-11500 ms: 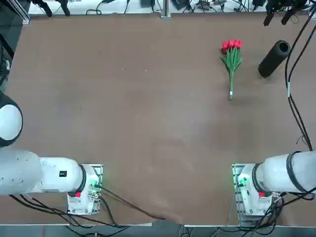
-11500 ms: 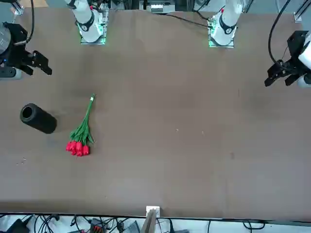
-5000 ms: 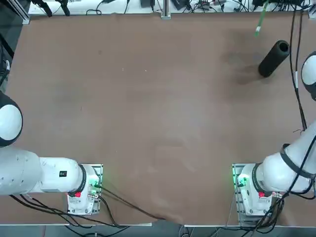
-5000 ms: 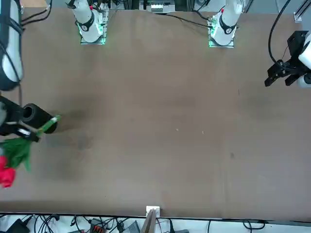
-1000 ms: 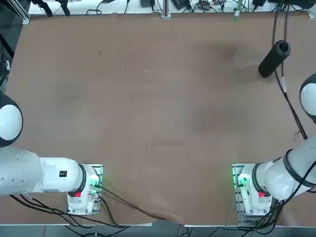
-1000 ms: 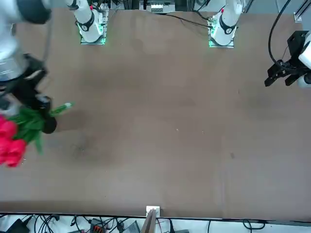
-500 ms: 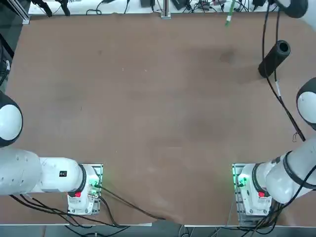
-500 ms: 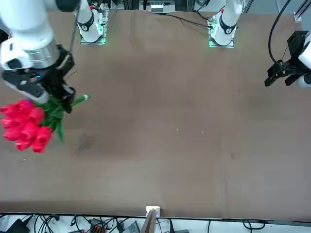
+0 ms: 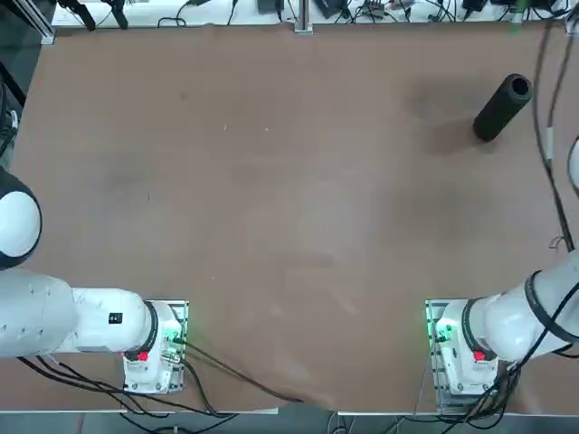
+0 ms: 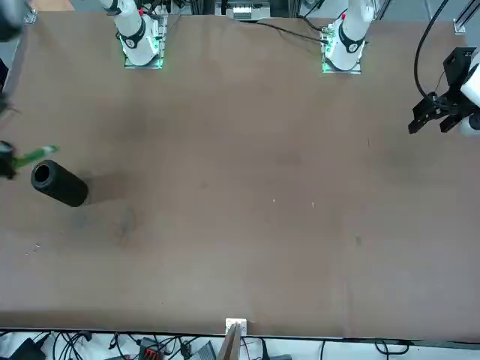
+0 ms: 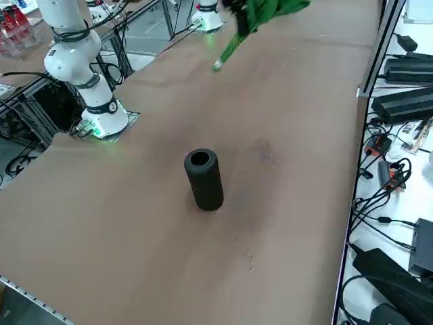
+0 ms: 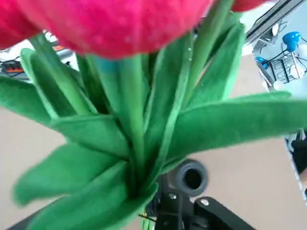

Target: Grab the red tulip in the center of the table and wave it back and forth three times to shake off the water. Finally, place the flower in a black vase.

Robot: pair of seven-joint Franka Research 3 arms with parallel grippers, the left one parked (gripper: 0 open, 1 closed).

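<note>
The robot's right hand (image 12: pixel 175 211) is closed on the red tulip bunch (image 12: pixel 139 120), holding it up over the desk (image 11: pixel 135 203), where the black cylindrical vase (image 11: pixel 204 180) stands upright.

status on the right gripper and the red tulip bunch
Right gripper shut on red tulip bunch with long green leaves, raised over table; matte black cylinder vase standing, round mouth uncovered; no obstruction seen at mouth.
</note>
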